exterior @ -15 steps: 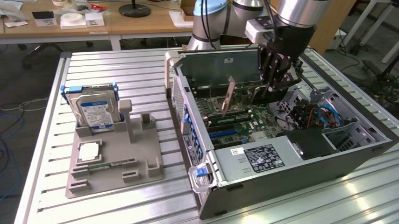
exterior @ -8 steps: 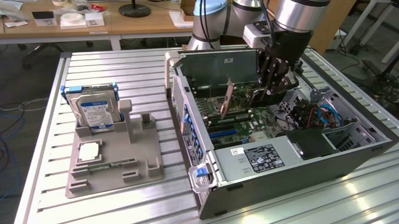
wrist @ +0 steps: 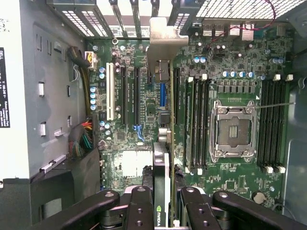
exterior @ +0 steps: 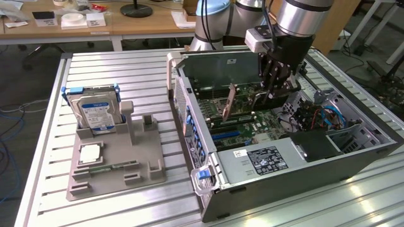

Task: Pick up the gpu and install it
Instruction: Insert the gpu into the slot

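The gpu stands on edge inside the open computer case, above the green motherboard. My gripper reaches down from above and is shut on the card's end away from its silver bracket. In the wrist view the gpu runs edge-on away from my gripper, lying along the board between the black expansion slots and the memory slots. Its bracket is still a little away from the case's slotted rear wall. Whether the card's lower edge touches a slot cannot be told.
The case's power supply lies near its front corner, with cables and drive bays on the exterior view's right. An empty CPU socket sits beside the memory slots. On the exterior view's left, a grey holder carries a hard drive.
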Action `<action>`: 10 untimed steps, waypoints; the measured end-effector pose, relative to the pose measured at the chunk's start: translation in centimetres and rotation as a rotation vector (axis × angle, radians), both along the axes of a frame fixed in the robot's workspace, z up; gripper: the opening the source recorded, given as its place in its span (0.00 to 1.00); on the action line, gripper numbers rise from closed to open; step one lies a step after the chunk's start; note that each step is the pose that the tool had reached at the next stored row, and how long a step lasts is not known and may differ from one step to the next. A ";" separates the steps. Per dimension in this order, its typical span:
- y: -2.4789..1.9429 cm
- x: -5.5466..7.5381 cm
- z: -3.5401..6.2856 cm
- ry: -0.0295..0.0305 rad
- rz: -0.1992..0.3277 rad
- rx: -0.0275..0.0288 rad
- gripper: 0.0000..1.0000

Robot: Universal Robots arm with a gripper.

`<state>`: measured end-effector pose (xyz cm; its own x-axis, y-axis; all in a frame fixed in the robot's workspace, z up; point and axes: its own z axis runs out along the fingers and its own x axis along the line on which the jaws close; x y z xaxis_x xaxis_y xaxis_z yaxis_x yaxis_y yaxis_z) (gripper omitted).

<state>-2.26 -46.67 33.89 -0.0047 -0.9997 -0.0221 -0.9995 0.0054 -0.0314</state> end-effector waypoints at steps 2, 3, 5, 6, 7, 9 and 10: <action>0.00 0.0 0.00 0.0000 0.000 0.0000 0.27; 0.00 0.0 -0.01 -0.0001 0.000 0.0001 0.27; 0.00 0.0 -0.01 -0.0001 0.000 0.0002 0.27; 0.00 0.0 -0.01 0.0000 0.000 0.0002 0.27; 0.00 0.0 -0.01 0.0000 0.000 0.0001 0.27; 0.01 -0.2 -0.02 -0.0007 0.000 0.0004 0.27; 0.01 -0.3 -0.02 -0.0012 0.000 0.0003 0.27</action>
<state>-2.60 -46.67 33.87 -0.0047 -0.9997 -0.0225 -0.9995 0.0055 -0.0326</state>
